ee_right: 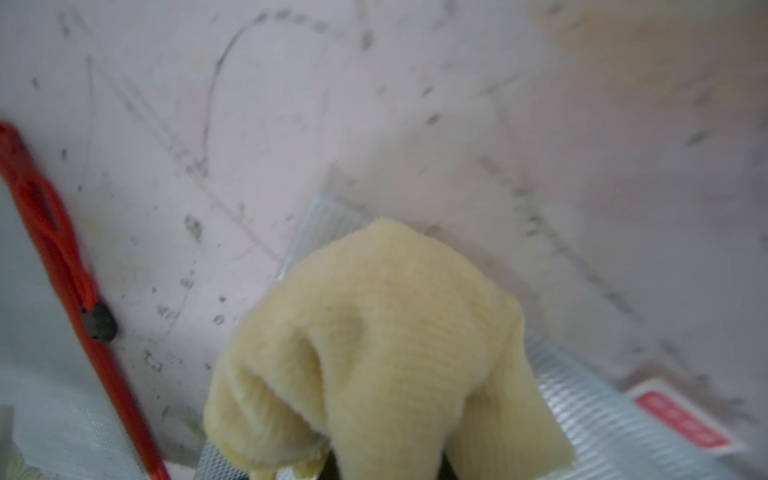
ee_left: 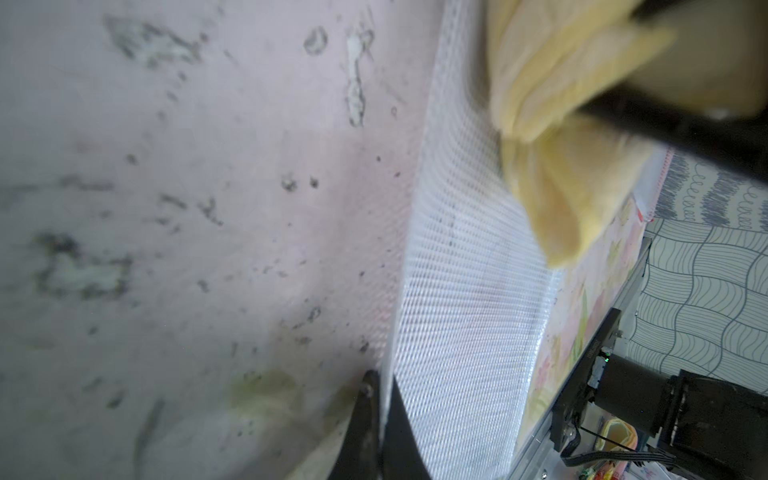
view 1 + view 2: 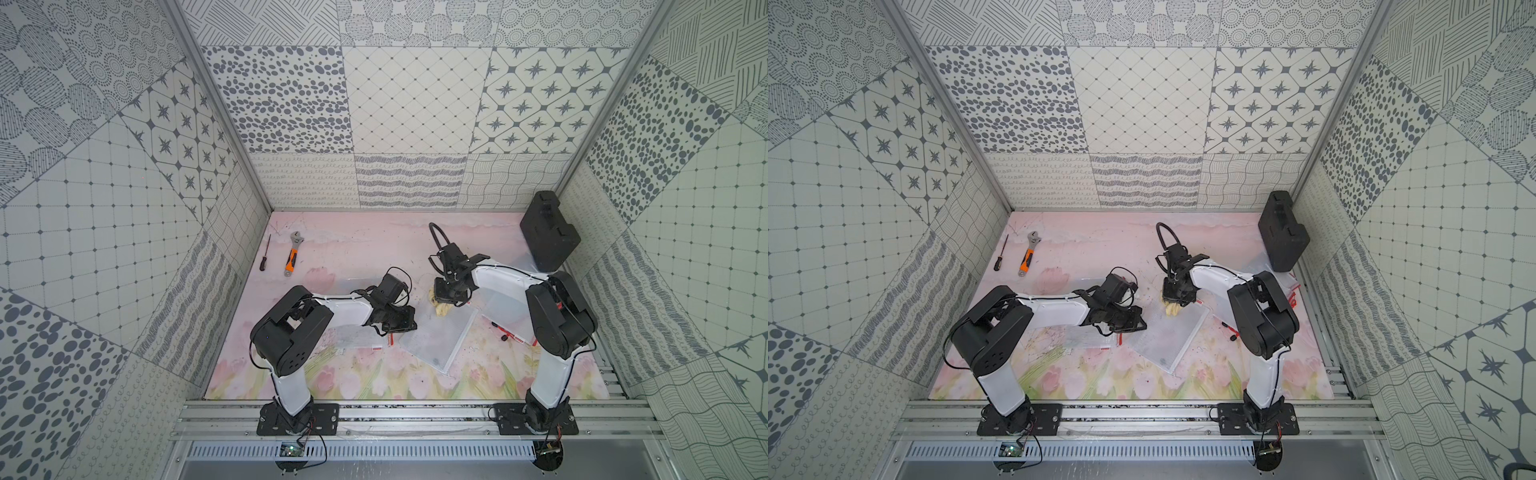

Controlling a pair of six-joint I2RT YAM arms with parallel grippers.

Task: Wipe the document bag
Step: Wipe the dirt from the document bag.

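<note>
document bag (image 3: pixel 440 337) — mid surface (image 3: pixel 353 249) | left tool (image 2: pixel 380 409) clamped on bag edge | right tool (image 3: pixel 448 296) grips cloth (image 1: pixel 374 332) at far corner | bag likely light, floppy, slick — hold by edge

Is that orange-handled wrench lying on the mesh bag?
No, the wrench lies on the mat beside a screwdriver, well apart from the mesh bag.

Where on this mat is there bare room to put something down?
Free: the far strip between wrench and black case; the near strip between the document bag and the front rail. Crowded: the centre, with cloth and other bags.
</note>
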